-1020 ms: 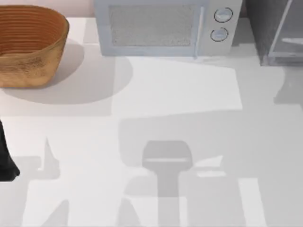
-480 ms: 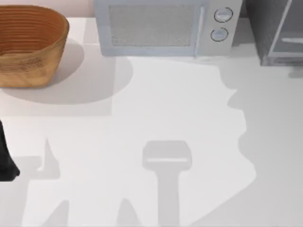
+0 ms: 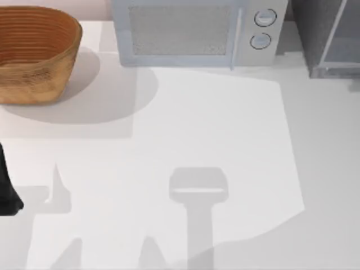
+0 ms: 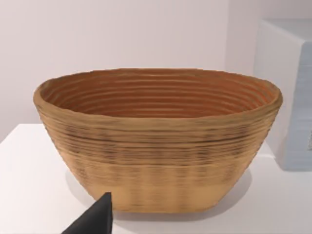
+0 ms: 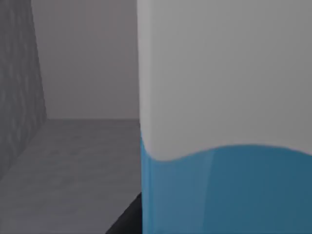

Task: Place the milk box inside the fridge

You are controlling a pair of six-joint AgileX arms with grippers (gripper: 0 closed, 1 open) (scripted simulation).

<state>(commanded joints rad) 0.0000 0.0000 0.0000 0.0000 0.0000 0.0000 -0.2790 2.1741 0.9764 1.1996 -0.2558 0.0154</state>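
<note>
The milk box (image 5: pixel 224 122) stands very close in the right wrist view, its white top above its sky-blue body. My right gripper is shut on it, with a dark fingertip (image 5: pixel 127 220) showing beside its lower edge. Grey inner walls and floor of the fridge (image 5: pixel 73 156) lie around and behind the box. From above, the fridge (image 3: pixel 312 34) is the dark grey cabinet at the table's far right corner, with its pale framed door panel (image 3: pixel 344 39). My left arm (image 3: pixel 7 191) is parked at the table's left edge.
A brown woven basket (image 3: pixel 34 53) stands at the far left, and the left wrist view faces its wall (image 4: pixel 156 146). A light grey microwave (image 3: pixel 197 31) with two knobs stands at the back centre, next to the fridge. Arm shadows fall on the white table (image 3: pixel 214 124).
The large shadow over the table's right and front has drawn back towards the front right. The left arm, basket and microwave have not moved.
</note>
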